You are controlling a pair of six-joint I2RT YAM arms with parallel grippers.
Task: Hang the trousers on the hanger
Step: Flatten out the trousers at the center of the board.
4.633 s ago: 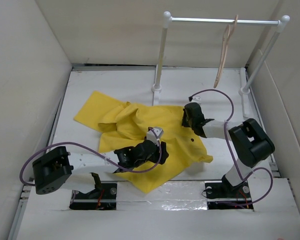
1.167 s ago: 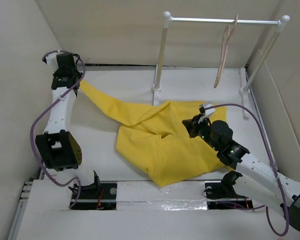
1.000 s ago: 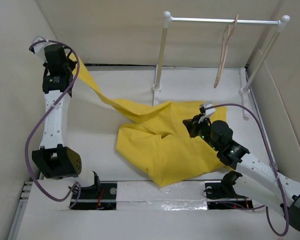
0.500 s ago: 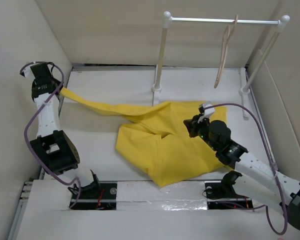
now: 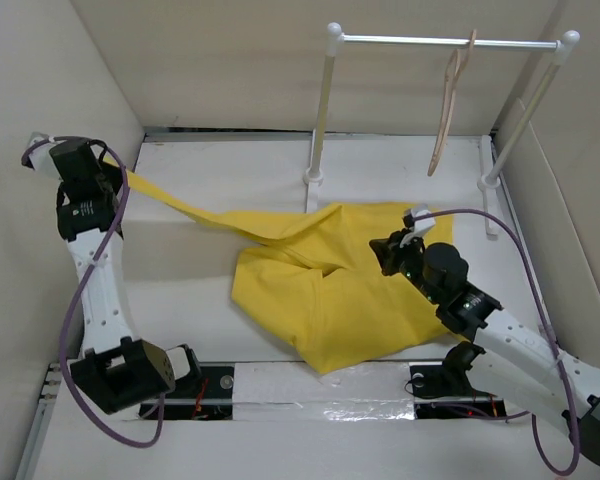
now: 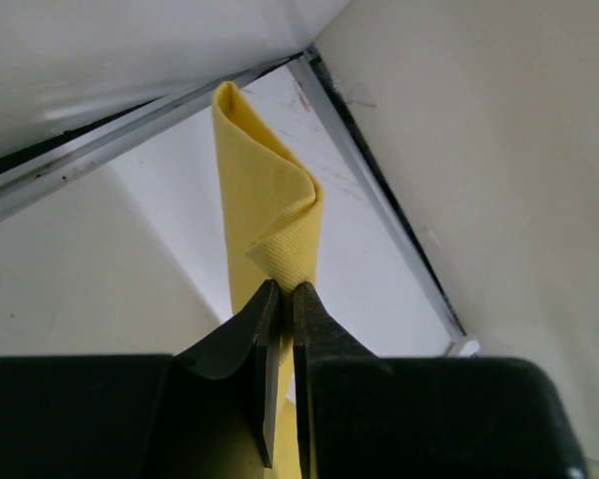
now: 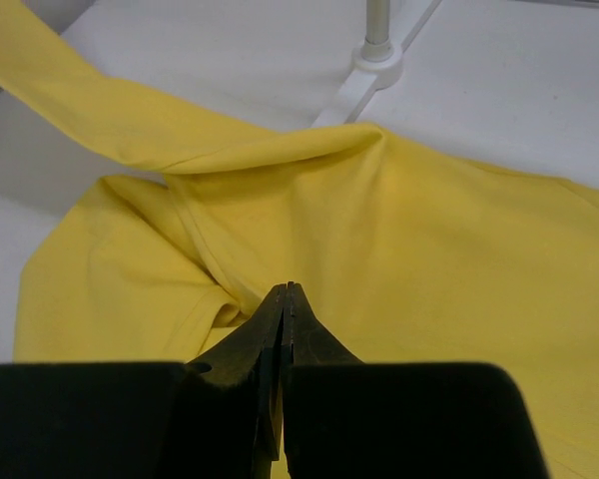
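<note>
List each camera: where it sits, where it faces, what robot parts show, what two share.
Top external: above, behind the bases, facing down at the table; both arms show.
Left wrist: on the left arm, facing a wall corner; left pincer shut on the trousers.
Right wrist: on the right arm, facing down; right pincer shut on nothing, above them.
Shared: top and right wrist both show the rail post.

We find the trousers [image 5: 320,290] mid-tabletop [image 5: 180,270], one leg running far left up to our left fingers [image 6: 255,339], right fingers [image 7: 270,329] in the air over their right part. Behind, the hanger [image 5: 445,110] hangs from the rail [image 5: 400,40], toward its right end.
</note>
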